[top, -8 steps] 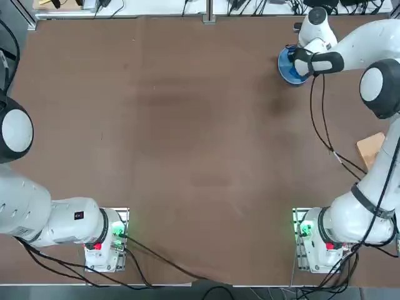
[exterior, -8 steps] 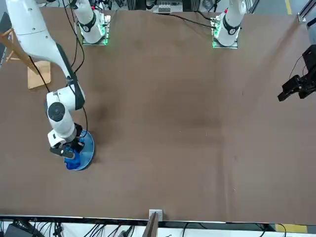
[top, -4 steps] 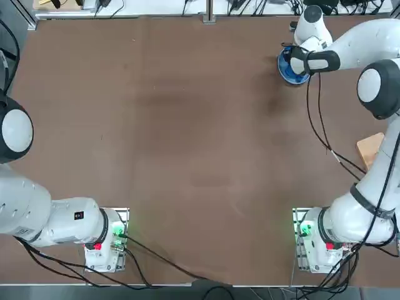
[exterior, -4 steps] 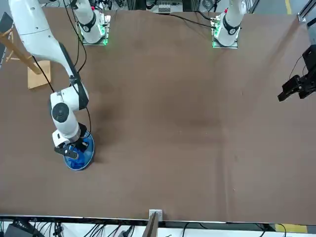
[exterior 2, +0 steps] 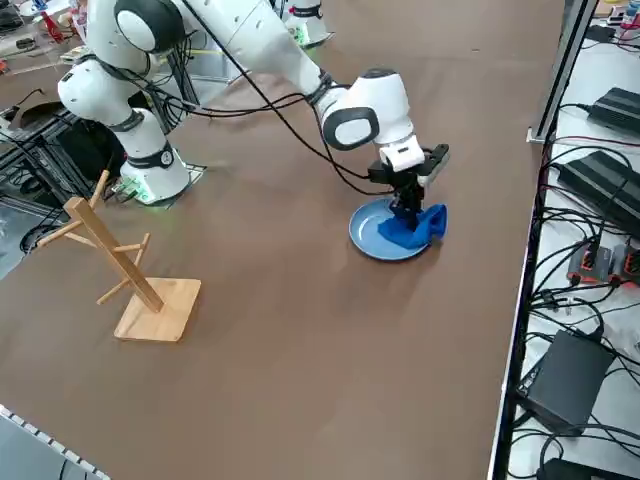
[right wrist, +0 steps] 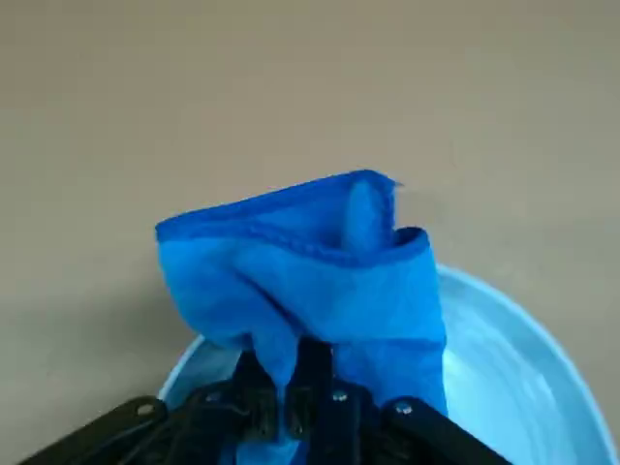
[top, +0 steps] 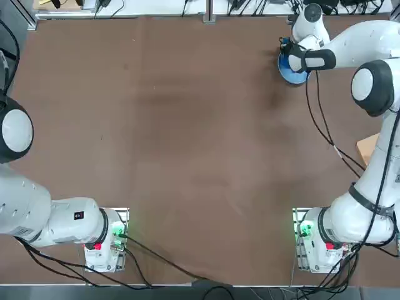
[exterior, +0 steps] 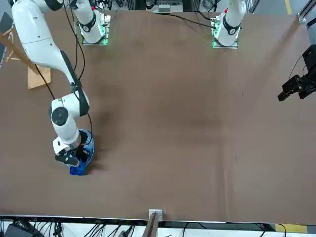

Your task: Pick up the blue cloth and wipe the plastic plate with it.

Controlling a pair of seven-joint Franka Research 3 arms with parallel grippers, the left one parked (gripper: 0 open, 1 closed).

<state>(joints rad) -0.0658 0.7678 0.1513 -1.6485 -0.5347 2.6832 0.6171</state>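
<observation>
The right arm (exterior 2: 265, 45) has rounded white links and dark grey joint caps, with a loose black cable (exterior 2: 290, 125) along it. Its hand (right wrist: 283, 402) is black, with slim angular fingers and small silver screws (right wrist: 403, 408).

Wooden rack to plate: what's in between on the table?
In the right side view, only bare brown tabletop lies between the wooden rack and the plate.

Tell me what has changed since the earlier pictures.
The right gripper has carried the blue cloth slightly toward the robot's left and farther from its bases, so the cloth now overhangs the plate's far rim. Nothing was newly gripped or released. The plate and wooden stand stayed put.
</observation>
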